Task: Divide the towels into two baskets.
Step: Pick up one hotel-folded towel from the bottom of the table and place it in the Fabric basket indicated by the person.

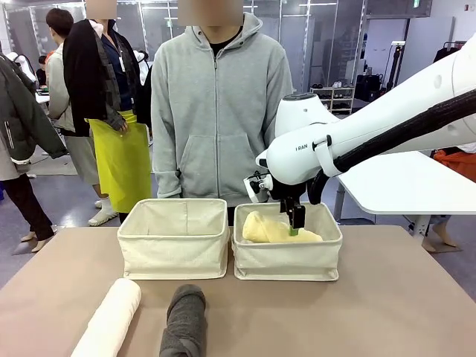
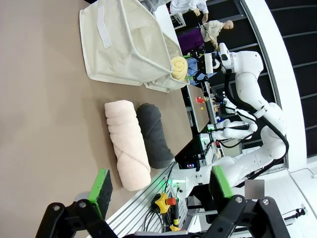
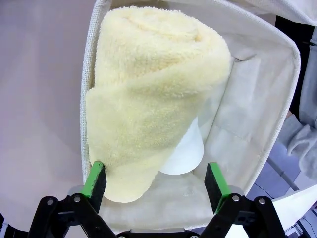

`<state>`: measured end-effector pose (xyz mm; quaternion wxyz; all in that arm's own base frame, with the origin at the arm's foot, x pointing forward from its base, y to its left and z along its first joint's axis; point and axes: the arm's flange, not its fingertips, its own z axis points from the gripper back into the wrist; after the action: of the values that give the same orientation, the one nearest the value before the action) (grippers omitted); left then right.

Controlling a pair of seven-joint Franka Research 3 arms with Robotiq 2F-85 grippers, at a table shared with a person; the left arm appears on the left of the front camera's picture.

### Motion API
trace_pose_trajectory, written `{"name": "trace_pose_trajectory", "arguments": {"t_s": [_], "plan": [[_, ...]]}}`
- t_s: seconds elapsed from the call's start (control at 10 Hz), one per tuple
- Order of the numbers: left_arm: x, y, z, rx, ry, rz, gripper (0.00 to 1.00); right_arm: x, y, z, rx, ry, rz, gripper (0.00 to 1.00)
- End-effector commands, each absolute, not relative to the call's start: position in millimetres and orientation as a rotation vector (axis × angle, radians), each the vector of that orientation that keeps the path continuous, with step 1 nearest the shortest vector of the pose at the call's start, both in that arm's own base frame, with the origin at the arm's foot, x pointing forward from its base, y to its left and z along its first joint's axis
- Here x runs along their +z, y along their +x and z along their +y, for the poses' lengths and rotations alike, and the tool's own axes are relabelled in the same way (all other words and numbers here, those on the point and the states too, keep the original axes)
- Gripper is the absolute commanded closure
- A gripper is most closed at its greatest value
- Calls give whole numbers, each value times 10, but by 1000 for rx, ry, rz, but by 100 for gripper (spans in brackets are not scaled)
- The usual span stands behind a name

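The right wrist view reveals a white towel (image 3: pixel 184 154) under the yellow towel (image 3: pixel 148 89) in the right basket (image 3: pixel 250 114), beneath the right gripper (image 3: pixel 154 173) with open jaws; the left gripper (image 2: pixel 161 184) has its jaws open too.

Brown counter (image 1: pixel 387 312) in the foreground, person in a grey zip hoodie (image 1: pixel 219 111) standing at its far side, bystander in dark jacket and bright yellow apron (image 1: pixel 123 160) behind left, white table (image 1: pixel 401 182) at right.

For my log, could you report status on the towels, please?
Left gripper open, right gripper open above right basket. Yellow towel in it with white towel. Pink-cream towel, grey towel on table. Nothing in the way.
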<state>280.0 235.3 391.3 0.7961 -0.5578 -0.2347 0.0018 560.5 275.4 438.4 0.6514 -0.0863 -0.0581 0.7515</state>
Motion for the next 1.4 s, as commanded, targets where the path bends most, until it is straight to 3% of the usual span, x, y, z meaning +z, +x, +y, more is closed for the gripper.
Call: {"name": "trace_pose_trajectory", "arguments": {"t_s": [0.0, 0.6, 1.0, 1.3], "plan": [[3941, 2783, 2364, 3, -1207, -515, 0, 4394, 5617, 2764, 1709, -204, -139, 0], [3941, 2783, 2364, 3, -1207, -515, 0, 4581, 5505, 2668, 1672, -157, -160, 0], [3941, 2783, 2364, 3, -1207, -515, 0, 4960, 4873, 1791, 1485, 55, -186, 0], [3941, 2783, 2364, 3, -1207, -515, 0, 5075, 4471, 657, 1176, 253, -298, 0]]}}
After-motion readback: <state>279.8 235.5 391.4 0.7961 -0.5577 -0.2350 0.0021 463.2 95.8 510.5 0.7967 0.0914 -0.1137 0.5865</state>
